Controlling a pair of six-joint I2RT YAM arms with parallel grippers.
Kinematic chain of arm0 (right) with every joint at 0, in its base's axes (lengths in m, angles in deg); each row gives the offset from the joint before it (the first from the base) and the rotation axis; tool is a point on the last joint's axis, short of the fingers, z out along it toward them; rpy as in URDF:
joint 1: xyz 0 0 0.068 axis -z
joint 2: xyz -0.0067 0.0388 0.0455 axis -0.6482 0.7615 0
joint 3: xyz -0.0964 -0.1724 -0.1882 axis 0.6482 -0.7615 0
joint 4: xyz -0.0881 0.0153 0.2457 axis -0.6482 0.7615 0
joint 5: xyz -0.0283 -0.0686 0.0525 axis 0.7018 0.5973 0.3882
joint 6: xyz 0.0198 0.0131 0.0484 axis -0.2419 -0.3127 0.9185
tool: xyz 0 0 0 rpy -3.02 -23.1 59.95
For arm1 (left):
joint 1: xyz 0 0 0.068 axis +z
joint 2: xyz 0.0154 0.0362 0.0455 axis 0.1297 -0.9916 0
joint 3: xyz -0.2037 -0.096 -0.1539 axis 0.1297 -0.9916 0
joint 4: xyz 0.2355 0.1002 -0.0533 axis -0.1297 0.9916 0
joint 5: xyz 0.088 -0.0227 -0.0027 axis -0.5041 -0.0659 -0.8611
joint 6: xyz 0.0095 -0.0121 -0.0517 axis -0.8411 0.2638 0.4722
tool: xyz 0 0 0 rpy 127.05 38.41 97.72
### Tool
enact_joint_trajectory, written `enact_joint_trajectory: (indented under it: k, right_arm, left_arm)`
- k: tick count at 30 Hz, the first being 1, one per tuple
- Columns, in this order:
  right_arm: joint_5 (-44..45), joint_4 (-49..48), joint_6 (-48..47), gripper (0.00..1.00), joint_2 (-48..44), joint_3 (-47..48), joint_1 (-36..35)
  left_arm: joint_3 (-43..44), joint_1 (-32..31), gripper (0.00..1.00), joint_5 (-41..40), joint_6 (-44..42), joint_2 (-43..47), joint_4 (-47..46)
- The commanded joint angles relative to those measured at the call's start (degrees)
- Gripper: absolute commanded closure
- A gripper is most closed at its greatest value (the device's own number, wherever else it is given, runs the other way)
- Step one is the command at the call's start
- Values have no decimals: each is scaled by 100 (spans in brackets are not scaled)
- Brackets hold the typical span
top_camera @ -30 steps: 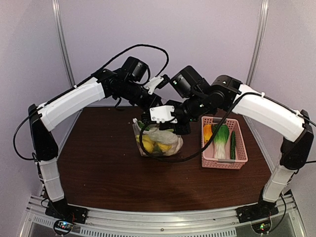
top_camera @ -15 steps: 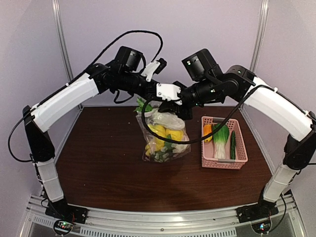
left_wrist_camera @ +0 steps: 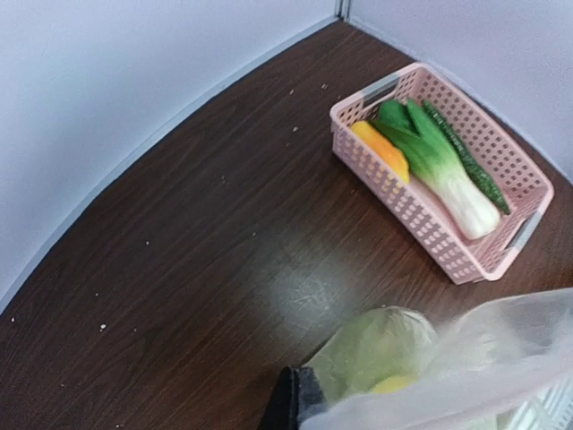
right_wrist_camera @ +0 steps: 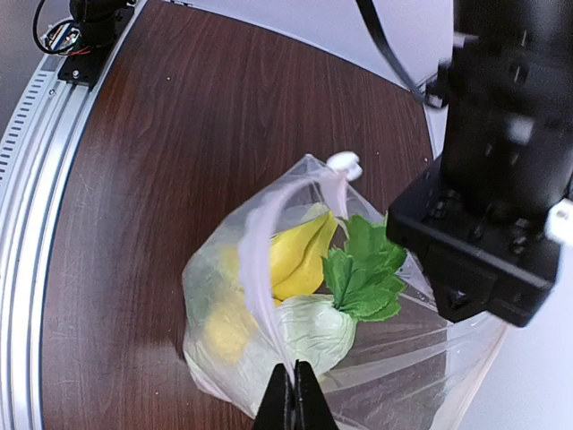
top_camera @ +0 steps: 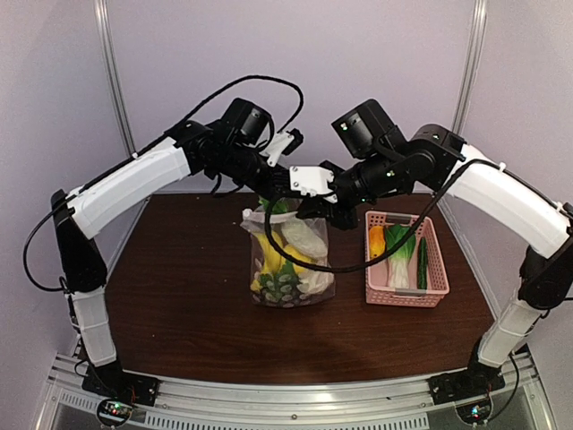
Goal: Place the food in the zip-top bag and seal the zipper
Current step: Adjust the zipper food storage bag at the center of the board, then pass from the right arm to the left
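Note:
The zip-top bag [top_camera: 291, 264] hangs above the table, held by its mouth from both sides. It holds yellow bananas [right_wrist_camera: 300, 251], a leafy green [right_wrist_camera: 363, 269], a pale round vegetable [right_wrist_camera: 313, 327] and a lemon [right_wrist_camera: 224, 327]. My right gripper [right_wrist_camera: 294, 394] is shut on the pale zipper strip [right_wrist_camera: 264, 269], whose white slider [right_wrist_camera: 344, 164] sits at the far end. My left gripper [left_wrist_camera: 298, 408] is shut on the bag's edge [left_wrist_camera: 448, 367]. In the top view the left gripper [top_camera: 271, 195] and the right gripper [top_camera: 315, 213] sit close together above the bag.
The pink basket [top_camera: 403, 296] stands right of the bag and holds an orange piece, a white-and-green leafy vegetable [top_camera: 400, 251] and a cucumber. It also shows in the left wrist view [left_wrist_camera: 394, 193]. The left gripper's black body [right_wrist_camera: 501, 179] is close to my right gripper.
A second ago the bag hung bunched up above the table. Both grippers lifted it by its mouth, then lowered it a little. It now hangs straight with its bottom above the table.

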Motion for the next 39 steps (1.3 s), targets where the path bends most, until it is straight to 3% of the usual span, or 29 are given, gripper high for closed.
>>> enact_joint_trajectory:
  k: [1, 4, 10, 11, 13, 15, 19, 22, 25, 27, 30, 32, 35, 39]
  right_arm:
    - [394, -288, 147, 100, -269, -197, 82]
    - [612, -455, 173, 100, -302, -292, 102]
    - [616, -447, 261, 100, -169, -264, 102]
    - [598, -439, 266, 100, -166, -243, 102]
    - [419, -367, 284, 100, -193, -164, 102]
    - [93, -260, 261, 100, -267, -37, 97]
    - [454, -383, 277, 100, -309, -147, 101]
    - [433, -495, 287, 100, -379, -438, 102]
    - [569, -544, 314, 100, -372, -584, 102]
    - [621, -607, 311, 100, -412, -653, 102]
    - [624, -662, 344, 100, -516, -649, 115]
    - [575, -695, 377, 100, -595, -647, 119]
    - [505, -722, 449, 100, -657, -655, 119]
    - [394, -714, 515, 99, -696, -632, 119]
  left_arm:
    - [-185, -569, 100, 341, -48, 1162, -1140]
    - [-497, -524, 98, -308, -296, 1186, -1140]
    - [99, -564, 93, 952, -569, 298, -73]
    - [78, -574, 93, 917, -586, 250, -86]
    - [-176, -529, 90, 111, -650, 214, -247]
    - [-245, -425, 79, -467, -651, 151, -203]
    - [-305, -417, 55, -137, -475, 551, -500]
    - [-457, -417, 43, -396, -351, 1071, -760]
    - [-1714, -417, 31, -814, -78, 2235, -2008]
    - [-3221, -417, 18, -1024, 130, 3293, -3280]
    - [-5564, -410, 11, -1352, 574, 4831, -5246]
    - [-6755, -388, 9, -1364, 770, 5540, -6023]
    - [-7517, -378, 8, -1182, 990, 5925, -6293]
    - [-7624, -281, 8, -1042, 923, 5599, -6339]
